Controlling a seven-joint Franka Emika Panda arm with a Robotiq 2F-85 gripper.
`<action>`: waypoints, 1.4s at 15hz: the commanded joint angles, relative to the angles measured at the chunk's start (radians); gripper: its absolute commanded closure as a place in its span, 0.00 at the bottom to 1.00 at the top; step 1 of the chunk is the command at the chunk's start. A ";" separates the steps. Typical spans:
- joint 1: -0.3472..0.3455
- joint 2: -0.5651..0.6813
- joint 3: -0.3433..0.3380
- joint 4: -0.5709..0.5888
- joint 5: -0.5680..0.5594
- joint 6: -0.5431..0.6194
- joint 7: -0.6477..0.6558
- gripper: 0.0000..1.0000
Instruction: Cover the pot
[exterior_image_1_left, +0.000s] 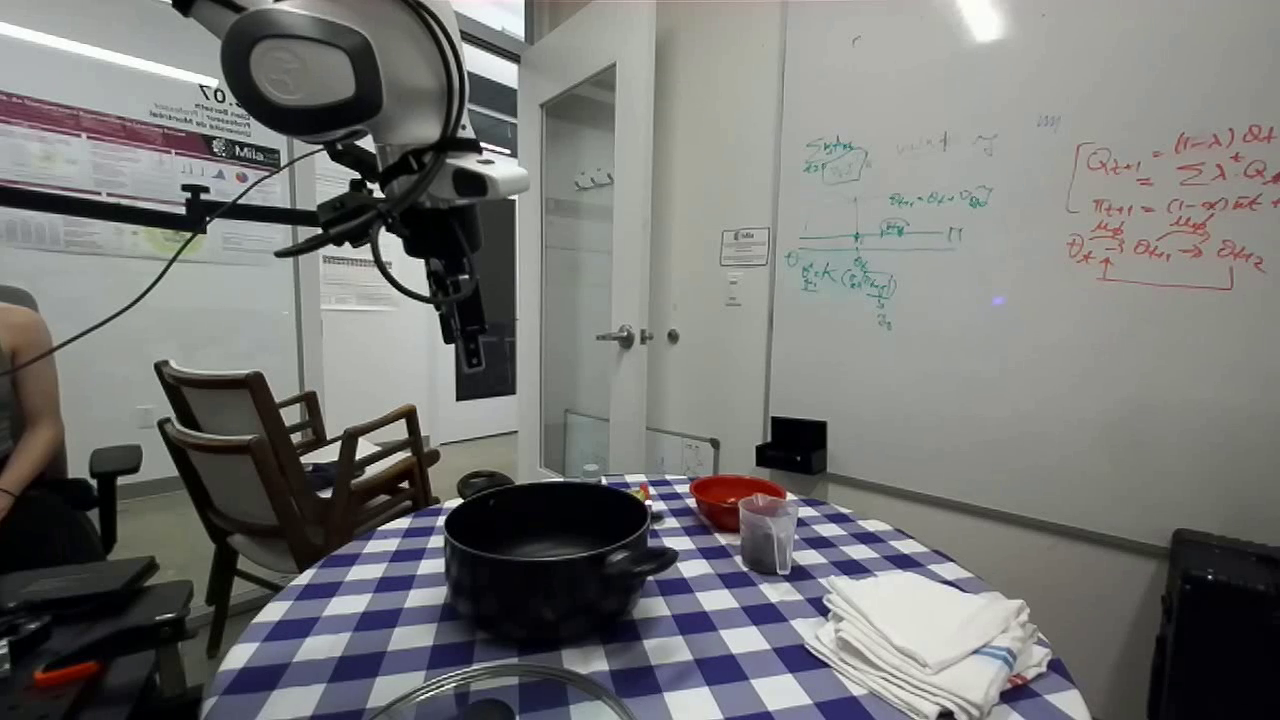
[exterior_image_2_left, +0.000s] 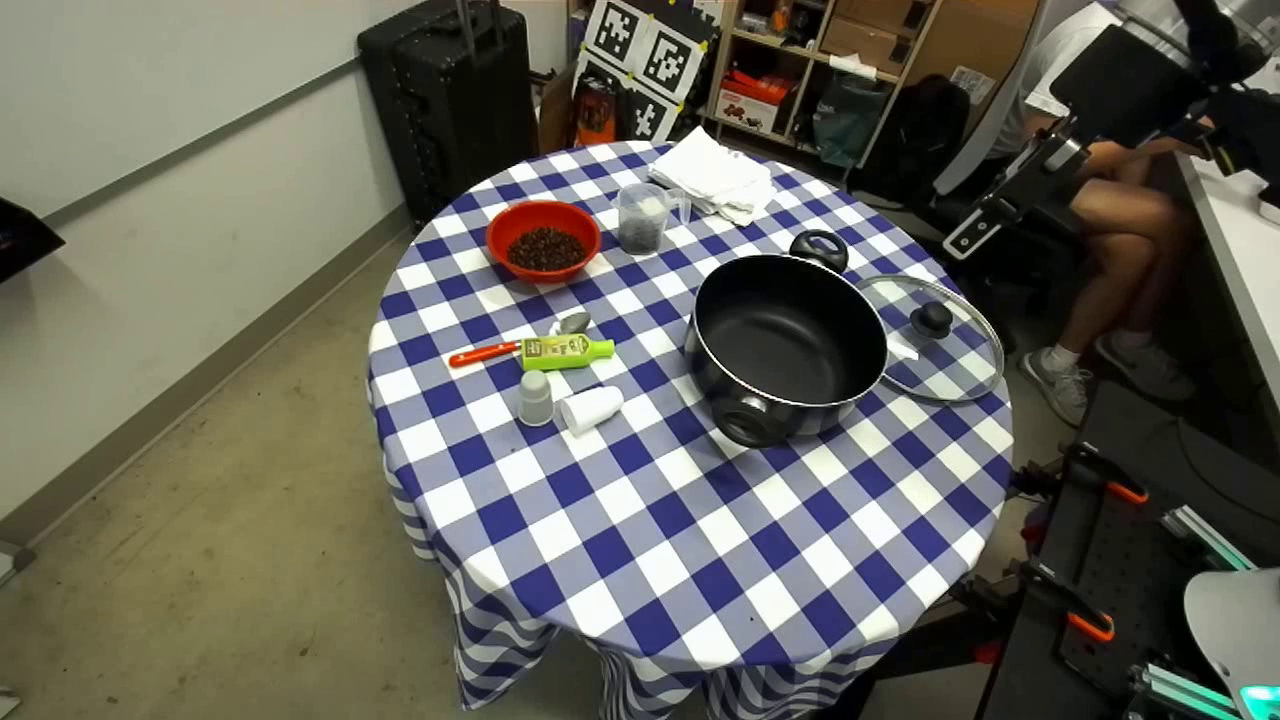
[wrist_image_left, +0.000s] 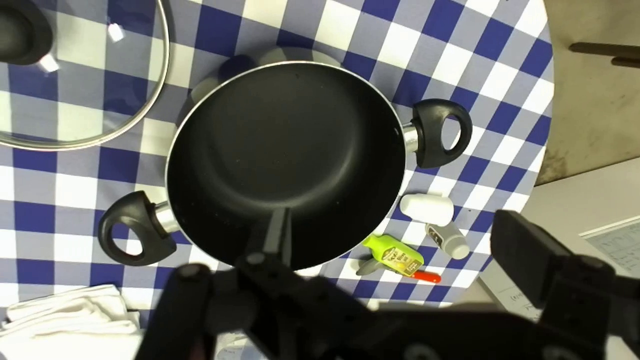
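Position of arm (exterior_image_1_left: 350, 85) and gripper (exterior_image_1_left: 462, 345): gripper directed downward, jaws apart.
In an exterior view, the arm extends from the top edge, left of center; the wrist (exterior_image_1_left: 440, 180) sits beneath, with the gripper lowest. In an exterior view, the visible fingertip (exterior_image_2_left: 972, 236) is at upper right, directed down and left. In the wrist view, one finger (wrist_image_left: 276, 235) stands near center; the opposite one, blurred, is at lower right.
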 joint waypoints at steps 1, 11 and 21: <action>-0.026 -0.089 0.029 -0.029 -0.039 -0.037 0.024 0.00; -0.150 -0.017 -0.017 -0.138 -0.151 0.020 0.055 0.00; -0.219 0.404 -0.086 -0.089 -0.067 0.263 -0.032 0.00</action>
